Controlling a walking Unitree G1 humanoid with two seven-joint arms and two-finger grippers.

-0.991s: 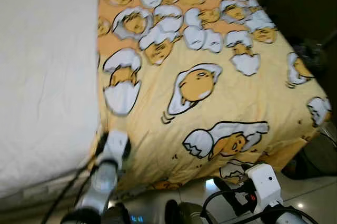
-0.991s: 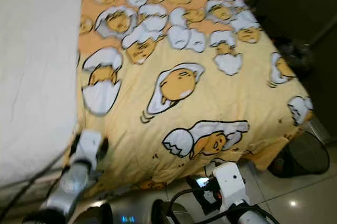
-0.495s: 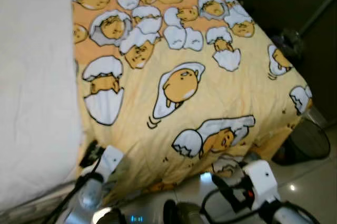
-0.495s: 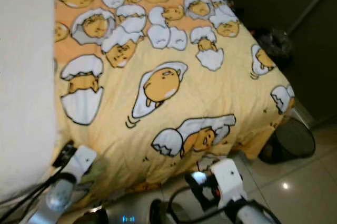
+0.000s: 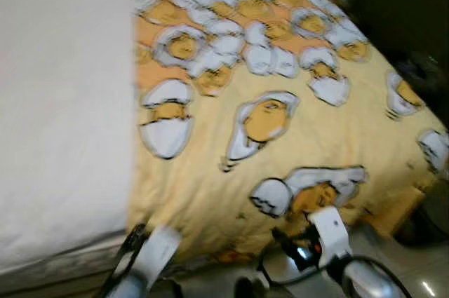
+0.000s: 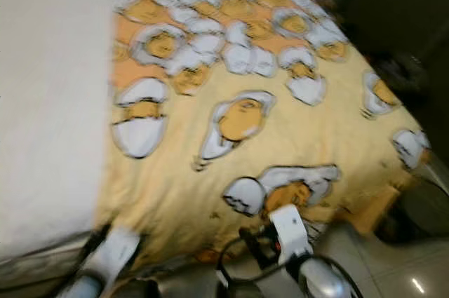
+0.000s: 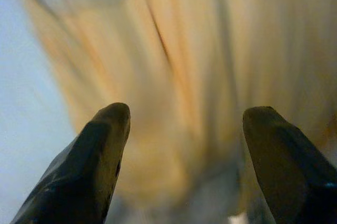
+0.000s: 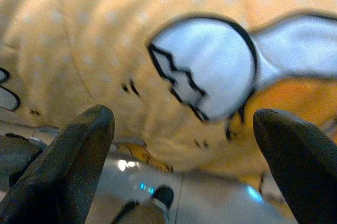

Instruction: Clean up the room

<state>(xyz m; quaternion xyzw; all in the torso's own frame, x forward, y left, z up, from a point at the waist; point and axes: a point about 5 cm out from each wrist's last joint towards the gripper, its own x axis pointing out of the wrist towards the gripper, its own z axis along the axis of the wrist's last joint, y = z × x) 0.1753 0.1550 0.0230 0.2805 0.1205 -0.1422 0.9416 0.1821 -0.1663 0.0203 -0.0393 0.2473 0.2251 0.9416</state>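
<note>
A: Where is the thing of the task, and how is it placed?

B: The yellow blanket (image 5: 280,123) with the egg pattern is seen spread over the bed, beside the white sheet (image 5: 63,116), which is left uncovered on the robot's left. Its near edge is seen hanging over the foot of the bed, toward the tiled floor (image 6: 393,263). The head views are blurred, so fine folds cannot be judged.

A: And the grippers?

B: The left gripper (image 7: 181,129) is held just before the hanging edge, near the border between blanket and sheet; its jaws are spread apart and nothing is held between them. The right gripper (image 8: 181,129) is pointed at an eggshell figure near the lower edge, the jaws also wide apart and empty.

A: How much of the work is done?

B: The spreading can be called finished, it is judged. The blanket is not gripped and the sheet is half bare. A dark object (image 5: 428,214) is seen on the floor at the bed's right corner; what it is cannot be told. The pulling and straightening are probably done.
</note>
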